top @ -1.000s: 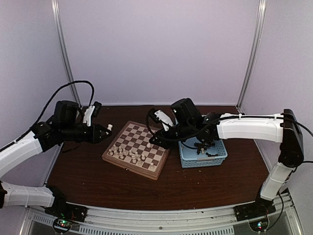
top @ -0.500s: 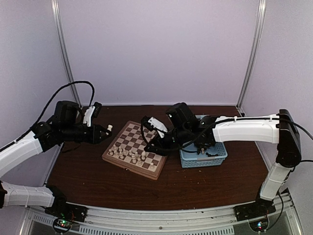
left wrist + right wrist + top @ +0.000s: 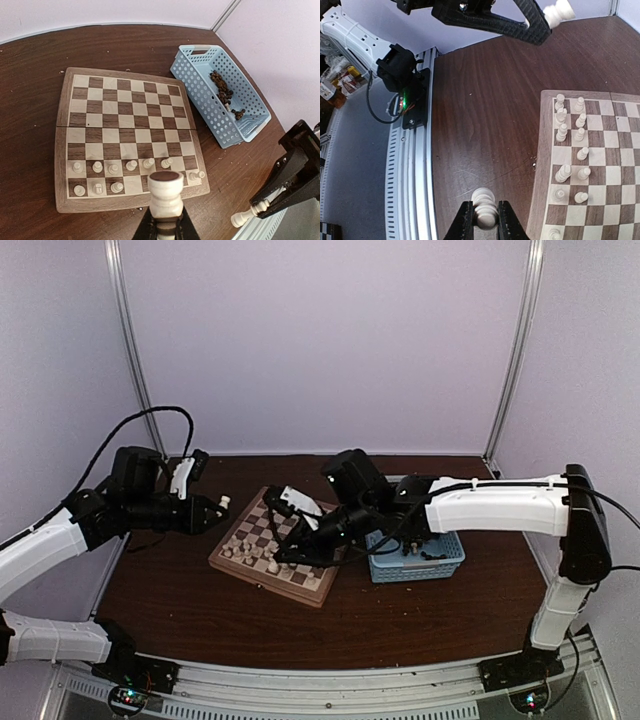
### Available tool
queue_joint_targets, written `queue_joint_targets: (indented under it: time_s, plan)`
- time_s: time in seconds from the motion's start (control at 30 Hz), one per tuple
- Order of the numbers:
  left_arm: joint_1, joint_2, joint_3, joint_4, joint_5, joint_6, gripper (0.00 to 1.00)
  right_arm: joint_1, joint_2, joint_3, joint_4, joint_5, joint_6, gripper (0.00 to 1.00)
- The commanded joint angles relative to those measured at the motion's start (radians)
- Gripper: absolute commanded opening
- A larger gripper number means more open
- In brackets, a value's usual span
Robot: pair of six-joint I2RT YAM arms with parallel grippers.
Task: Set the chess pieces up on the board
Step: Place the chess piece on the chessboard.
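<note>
The board [image 3: 262, 582] lies left of centre on the table, with cream chess pieces [image 3: 131, 164] standing in two rows along one edge. My left gripper [image 3: 165, 226] is shut on a cream piece [image 3: 165, 192] and hovers left of the board [image 3: 60, 150]. My right gripper [image 3: 485, 220] is shut on another cream piece [image 3: 485, 207], held well above the board. In the top view the right gripper [image 3: 280, 556] reaches across the board's near side. Dark pieces [image 3: 223, 93] lie in the basket.
A light-blue perforated basket [image 3: 443, 558] stands right of the board, also seen in the left wrist view [image 3: 200, 95]. The right arm [image 3: 480, 505] stretches over basket and board. A metal rail [image 3: 412, 165] with an arm base runs along the table's near edge.
The right arm has swung left from beside the basket, across the board toward its near side, carrying its cream piece. The left arm has stayed still.
</note>
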Motion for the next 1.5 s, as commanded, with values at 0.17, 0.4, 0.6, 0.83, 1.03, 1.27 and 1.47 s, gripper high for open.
queue_joint_targets:
  time_s: [0.17, 0.4, 0.6, 0.83, 1.03, 1.27, 1.47]
  plan:
    - [0.038, -0.088, -0.063, 0.031, -0.092, -0.028, 0.00, 0.072, 0.185, 0.278, -0.176, 0.335, -0.077, 0.00]
    - [0.085, -0.112, -0.081, 0.004, -0.050, -0.047, 0.00, 0.072, 0.308, 0.400, -0.205, 0.478, -0.115, 0.00]
    - [0.091, -0.124, -0.082, -0.018, -0.059, -0.040, 0.00, 0.072, 0.387, 0.494, -0.266, 0.531, -0.142, 0.00]
    - [0.091, -0.107, -0.074, -0.014, -0.047, -0.032, 0.00, 0.072, 0.442, 0.568, -0.302, 0.544, -0.159, 0.00]
    - [0.091, -0.097, -0.067, -0.015, -0.042, -0.026, 0.00, 0.072, 0.487, 0.621, -0.333, 0.539, -0.163, 0.00]
    - [0.091, -0.098, -0.069, -0.017, -0.042, -0.020, 0.00, 0.072, 0.529, 0.657, -0.357, 0.543, -0.159, 0.00]
    - [0.091, -0.094, -0.075, -0.013, -0.039, -0.020, 0.00, 0.072, 0.568, 0.696, -0.380, 0.541, -0.156, 0.00]
